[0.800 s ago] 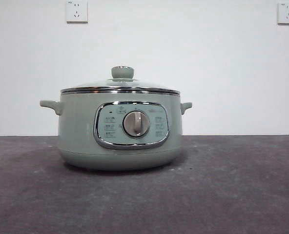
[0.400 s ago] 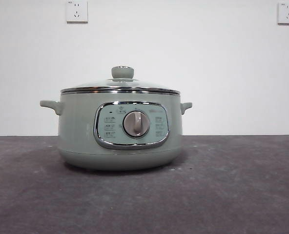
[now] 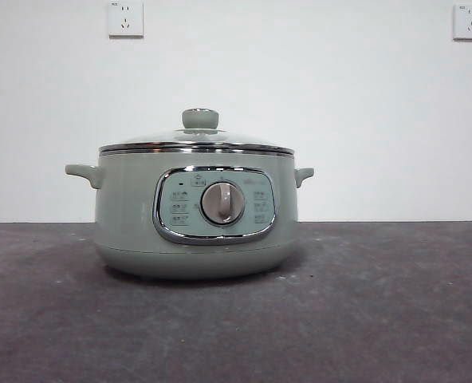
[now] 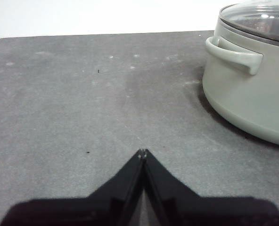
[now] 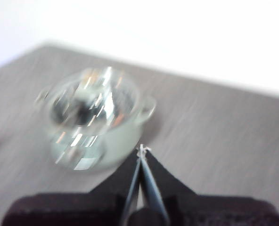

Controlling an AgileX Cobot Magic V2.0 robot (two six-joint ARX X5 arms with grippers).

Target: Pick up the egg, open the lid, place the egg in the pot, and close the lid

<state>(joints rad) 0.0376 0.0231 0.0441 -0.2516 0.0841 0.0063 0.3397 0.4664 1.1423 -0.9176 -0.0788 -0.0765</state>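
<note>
One pot (image 3: 196,211) is sitting mid-surface, its one lid (image 3: 196,144) resting on it (egg hidden); left gripper (image 4: 143,151) and right gripper (image 5: 142,149) are both showing fingers pressed together, holding nothing.

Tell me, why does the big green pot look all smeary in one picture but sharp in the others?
Right wrist view: motion blur smears the round sage-green pot, and its glass lid glares in streaks. Front view: pot sharp, evenly lit, soft shadow beneath on the dark grey table. Left wrist view: sharp too.
</note>
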